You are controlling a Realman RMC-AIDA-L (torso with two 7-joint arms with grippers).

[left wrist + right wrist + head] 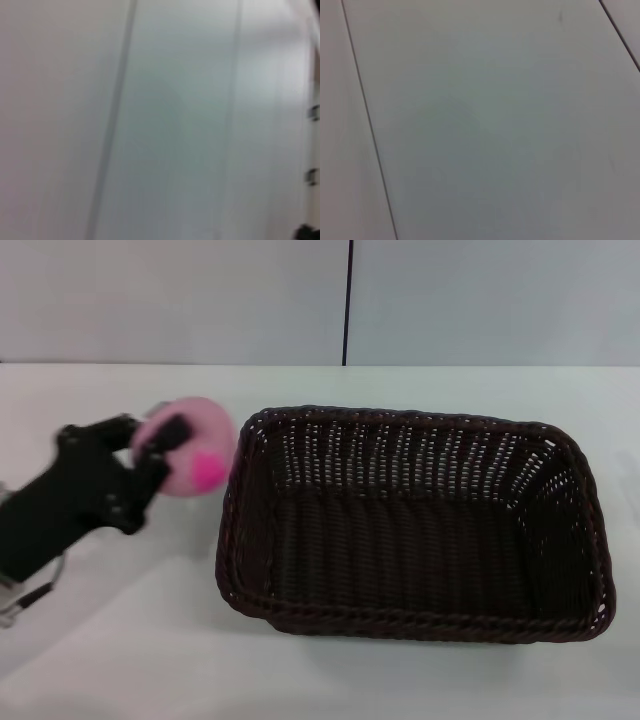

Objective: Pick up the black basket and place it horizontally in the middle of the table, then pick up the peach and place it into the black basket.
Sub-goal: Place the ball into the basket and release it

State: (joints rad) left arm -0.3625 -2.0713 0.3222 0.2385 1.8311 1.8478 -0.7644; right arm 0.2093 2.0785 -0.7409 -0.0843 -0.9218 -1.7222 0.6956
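Note:
The black basket (415, 525) lies lengthwise across the middle of the white table (120, 640), open side up and empty. My left gripper (160, 445) is shut on the peach (190, 460), a pale-pink ball with a magenta patch. It holds the peach just left of the basket's left rim, about level with the rim's far corner. The right gripper does not show in any view. Both wrist views show only plain pale surface.
A pale wall with a dark vertical seam (348, 300) stands behind the table's far edge. Bare tabletop lies to the left of the basket and in front of it.

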